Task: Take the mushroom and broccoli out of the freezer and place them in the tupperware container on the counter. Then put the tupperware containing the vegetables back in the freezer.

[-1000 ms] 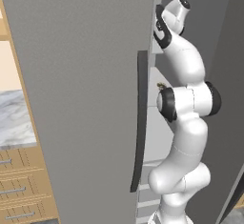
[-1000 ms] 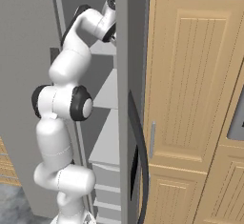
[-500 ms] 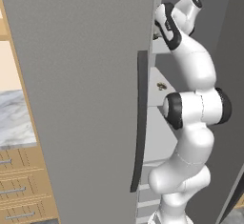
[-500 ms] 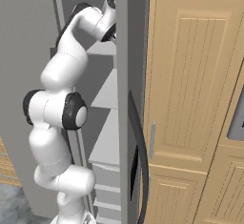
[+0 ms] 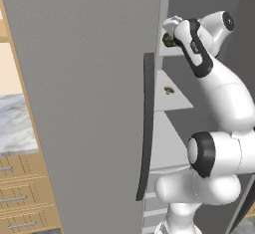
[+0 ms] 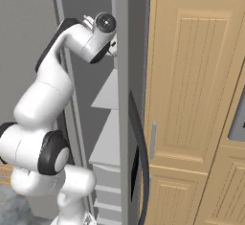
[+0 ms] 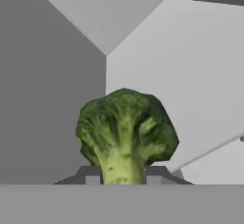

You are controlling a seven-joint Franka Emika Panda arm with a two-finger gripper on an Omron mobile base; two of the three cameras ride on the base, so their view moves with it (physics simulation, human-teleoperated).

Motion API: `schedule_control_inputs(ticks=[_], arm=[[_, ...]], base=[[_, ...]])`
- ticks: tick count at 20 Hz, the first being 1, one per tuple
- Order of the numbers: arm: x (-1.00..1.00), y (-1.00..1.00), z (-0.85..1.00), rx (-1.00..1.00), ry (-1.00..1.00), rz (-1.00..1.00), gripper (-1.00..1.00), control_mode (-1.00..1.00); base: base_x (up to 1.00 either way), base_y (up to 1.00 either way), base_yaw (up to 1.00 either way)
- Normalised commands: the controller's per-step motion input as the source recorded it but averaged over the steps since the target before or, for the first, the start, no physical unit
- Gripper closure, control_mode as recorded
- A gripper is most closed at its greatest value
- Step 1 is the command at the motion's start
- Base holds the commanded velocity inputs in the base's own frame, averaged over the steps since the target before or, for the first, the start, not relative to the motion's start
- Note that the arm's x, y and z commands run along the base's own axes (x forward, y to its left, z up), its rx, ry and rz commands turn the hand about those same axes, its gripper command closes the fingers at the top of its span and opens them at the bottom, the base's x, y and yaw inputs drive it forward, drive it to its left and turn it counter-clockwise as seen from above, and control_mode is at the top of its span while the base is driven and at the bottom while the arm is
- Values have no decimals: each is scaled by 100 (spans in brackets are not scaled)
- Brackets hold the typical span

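- While the arm reaches high into the open freezer (image 5: 89, 103), its gripper (image 7: 123, 175) stands clamped on the stalk of the broccoli (image 7: 126, 125), the dark fingertips (image 7: 93, 173) pressed to either side of the pale stem.
- Over the past second the upper arm has swung downward and outward in both base views while the jaws kept the same narrow width, so the hand appears to be drawing the floret clear of the upper shelf (image 5: 172, 51) rather than closing on it.
- Seen from the left base view, the broccoli shows as a dark-green patch beside the wrist, at the shelf's front edge.
- One shelf lower, a small tan-brown speck, probably the mushroom (image 5: 169, 90), lies apart from the hand.
- Judged from this, the first vegetable is secured; carrying it to the counter (image 5: 17, 123) comes next.
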Motion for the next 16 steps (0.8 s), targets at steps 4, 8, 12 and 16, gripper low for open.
schedule_control_inputs(ticks=[4, 8, 12, 16], arm=[[-100, 0, -15, 0, -16, -2, 100, -100], [-100, 0, -8, -3, -7, 0, 100, -100], [-100, 0, 0, -9, 0, 0, 100, -100], [-100, 2, -8, -13, 11, 0, 100, -100]], base=[[0, 0, 0], [0, 0, 0], [0, 0, 0], [0, 0, 0]])
